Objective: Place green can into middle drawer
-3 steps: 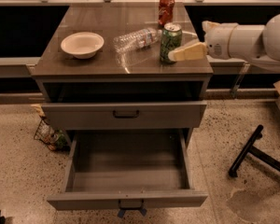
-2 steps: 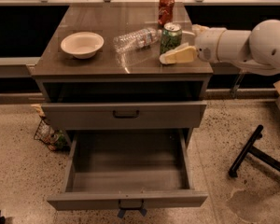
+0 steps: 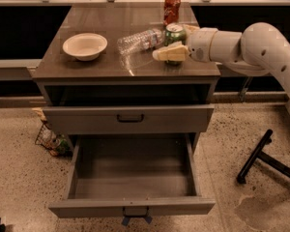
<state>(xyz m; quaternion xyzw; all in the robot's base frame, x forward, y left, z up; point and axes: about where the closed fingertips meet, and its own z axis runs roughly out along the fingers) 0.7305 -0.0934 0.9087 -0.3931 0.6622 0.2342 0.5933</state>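
While the green can stands upright at the right side of the cabinet top, just beside the clear bottle and in front of the red can, the gripper sits against its lower body, reaching in from the right. Whether it has closed on the can I cannot tell. The middle drawer is pulled wide open below. I'd want a firm mid-height hold, a straight lift clear of the bottle, then a swing forward and down past the shallower drawer front.
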